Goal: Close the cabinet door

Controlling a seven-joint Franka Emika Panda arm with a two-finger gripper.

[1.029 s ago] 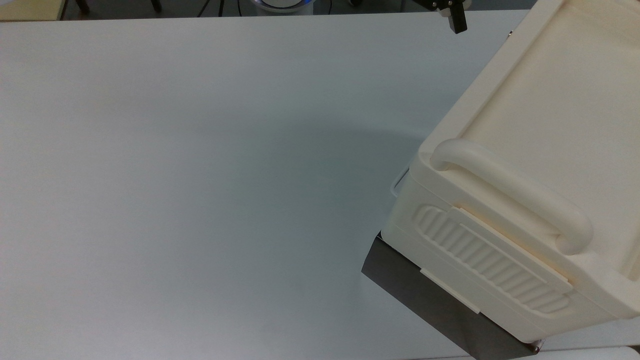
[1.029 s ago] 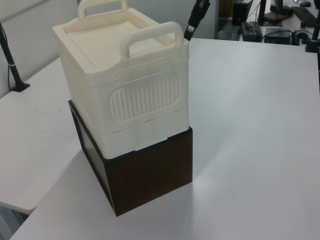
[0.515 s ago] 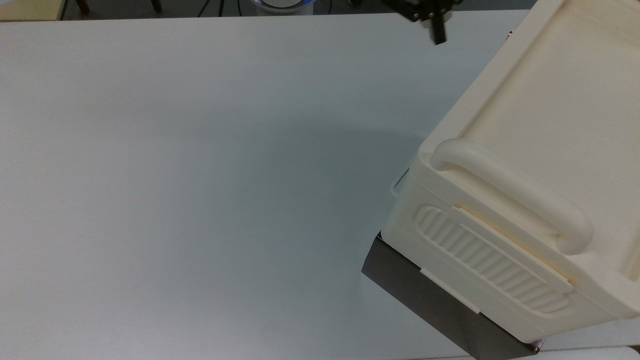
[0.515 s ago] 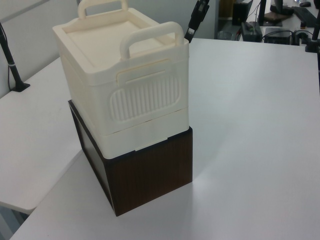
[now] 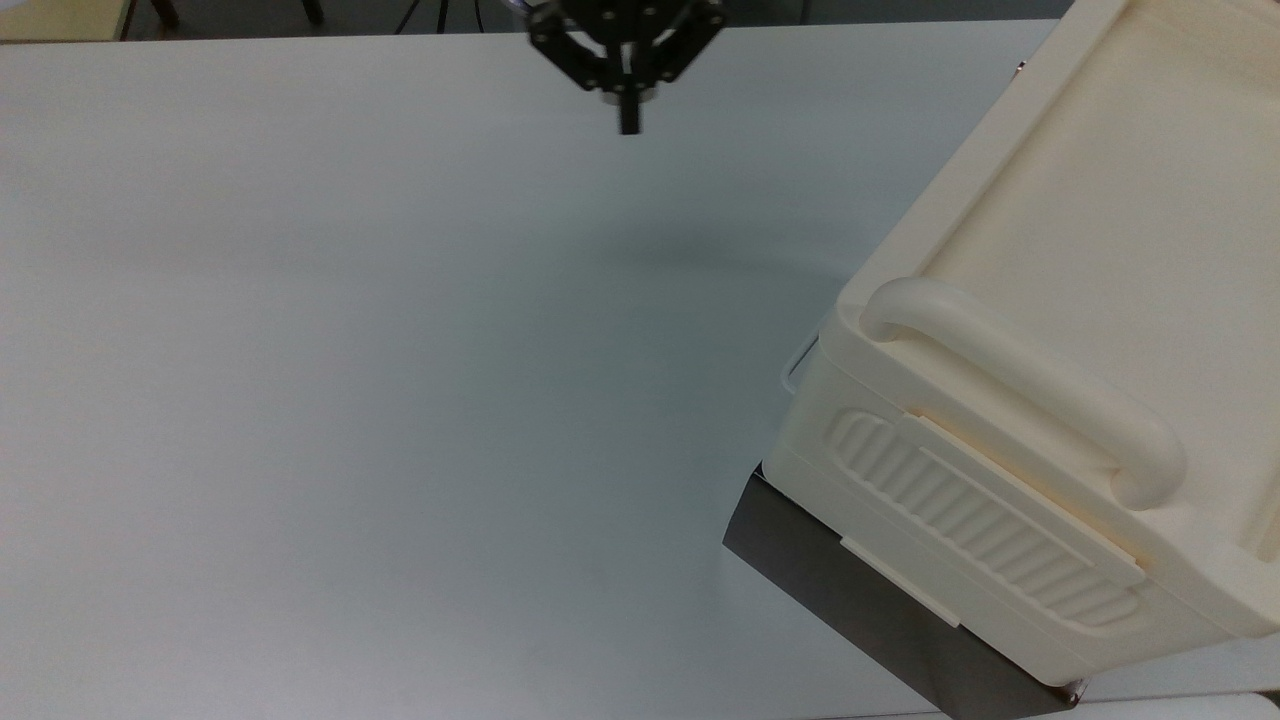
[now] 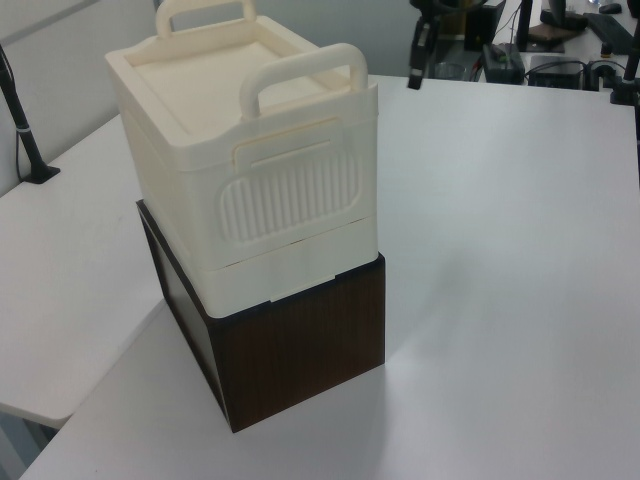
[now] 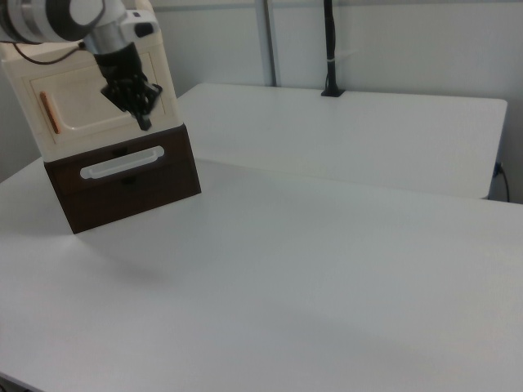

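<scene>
Cream plastic makes up the cabinet door (image 7: 86, 102), a long flat panel with a recessed rounded-rectangle centre and a slim copper-orange bar handle (image 7: 47, 112) at the right view's left end; it is lying flush in the face of the cream plastic cabinet (image 6: 240, 150), which is sitting on a dark brown wooden box (image 6: 290, 335) near the corner of the white tabletop (image 5: 350, 400). The black two-finger gripper (image 5: 628, 124) is hanging over the tabletop's far edge in the top view, its fingers drawn together into one thin tip. Half a second ago it was hovering close to the cabinet's far corner, towards the top view's right; it is now sitting much further towards the top view's left, well apart from the cabinet. In the left view the gripper (image 6: 415, 80) has likewise shifted rightward, away from the thick rounded cream loop handle (image 6: 300, 75). Cabinet and box are resting where they were.
</scene>
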